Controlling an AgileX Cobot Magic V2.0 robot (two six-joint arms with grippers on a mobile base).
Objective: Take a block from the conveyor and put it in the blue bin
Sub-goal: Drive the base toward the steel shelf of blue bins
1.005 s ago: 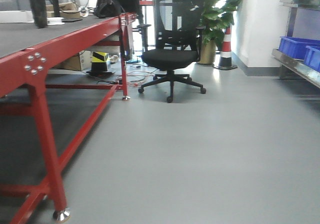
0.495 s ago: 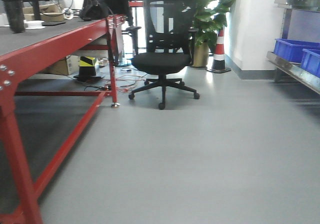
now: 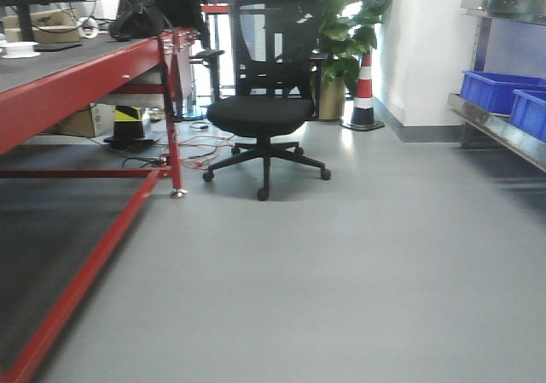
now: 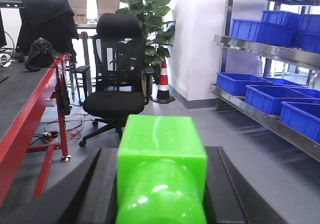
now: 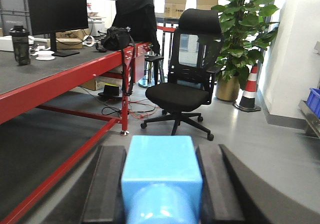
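Left gripper (image 4: 161, 194) is clenched on a bright green, glossy cube-shaped block (image 4: 161, 139), black fingers (image 4: 102, 184) flat against two opposite sides. Right gripper (image 5: 161, 194) is likewise clamped on a light blue block (image 5: 161, 156). Each block sits low and centre in its wrist view, clear of the dark grey conveyor belt on its red frame (image 3: 77, 57). Judged stiff, light moulded plastic with slick faces. Hold it by the flat parallel sides, not the rounded boss on the near face. The front view shows no arm or block, but it does show the conveyor at upper left and a black office chair (image 3: 260, 114). The left wrist view gives the open blue plastic bins (image 4: 272, 97) on steel shelving best. Their contents are possibly nil, but I can't tell.
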